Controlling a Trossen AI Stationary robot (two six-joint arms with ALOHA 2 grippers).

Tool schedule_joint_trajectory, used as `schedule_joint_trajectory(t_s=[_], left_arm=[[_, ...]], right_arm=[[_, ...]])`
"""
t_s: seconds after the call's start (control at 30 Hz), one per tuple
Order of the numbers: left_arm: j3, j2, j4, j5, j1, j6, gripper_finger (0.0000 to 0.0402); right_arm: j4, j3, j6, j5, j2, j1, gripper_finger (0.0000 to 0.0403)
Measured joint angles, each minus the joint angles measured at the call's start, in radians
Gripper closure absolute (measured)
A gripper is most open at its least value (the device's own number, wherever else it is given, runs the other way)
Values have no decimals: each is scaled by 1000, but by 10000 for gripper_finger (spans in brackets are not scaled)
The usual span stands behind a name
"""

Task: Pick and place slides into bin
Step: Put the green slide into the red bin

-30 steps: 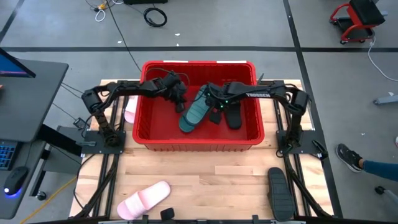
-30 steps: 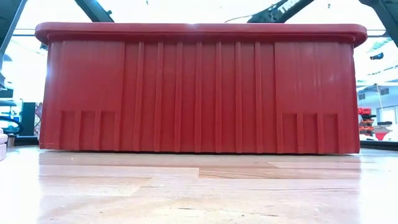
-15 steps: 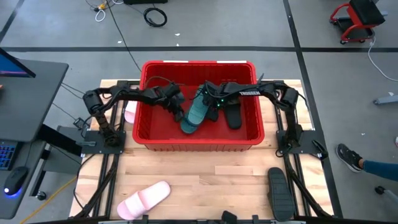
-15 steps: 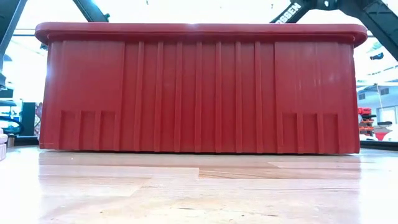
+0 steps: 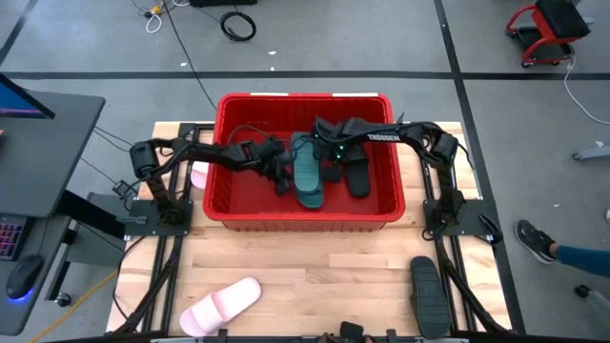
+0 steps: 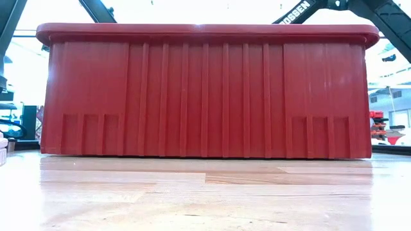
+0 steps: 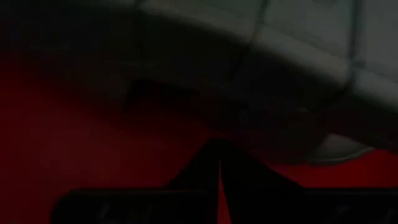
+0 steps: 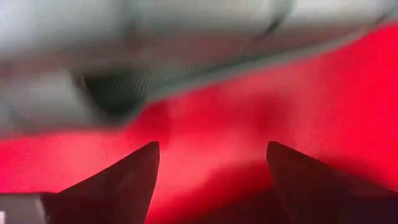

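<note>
The red bin (image 5: pixel 305 97) stands at the table's far middle; its near wall fills the low view (image 6: pixel 205 96). Inside lie a teal slide (image 5: pixel 307 173) and a black slide (image 5: pixel 358 177), both on the bin's floor. My left gripper (image 5: pixel 283 177) reaches in from the left, shut, right beside the teal slide's left edge; its wrist view shows the shut fingers (image 7: pixel 217 165) over the red floor. My right gripper (image 5: pixel 325 152) hangs open beside the teal slide's right edge, the red floor showing between its fingers (image 8: pixel 211 168). My left gripper's shut fingertips lie close against the left side of the teal slide (image 5: pixel 294 177), slanting down from the table's left. I cannot tell whether they touch it.
A pale pink slide (image 5: pixel 221 305) lies on the table near the front left. A black slide (image 5: pixel 427 295) lies at the front right. Another pink slide (image 5: pixel 198 175) lies just left of the bin, under my left arm. Bare wood shows in front of the bin.
The teal slide, which was slanted with its near end toward the left, has turned and now lies flat and nearly straight on the bin's floor. My left gripper has gone toward the bin's near wall, up to the slide. My right gripper has shifted slightly toward the bin's far wall.
</note>
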Motion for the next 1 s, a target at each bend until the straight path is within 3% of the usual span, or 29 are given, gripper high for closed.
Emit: schedule_joint_trajectory(t_s=[0.33, 0.43, 0.7, 1.0], left_arm=[[1, -81, -133, -4, 54, 31, 388], [0, -118, -148, -52, 97, 61, 385], [0, -33, 77, -73, 192, 238, 397], [1, 48, 307, -76, 196, 214, 379]], right_arm=[[-98, 0, 9, -4, -23, 13, 100], [-89, 0, 10, -28, -23, 12, 101], [-17, -1, -8, -62, -23, 26, 101], [24, -1, -30, -70, -23, 38, 101]])
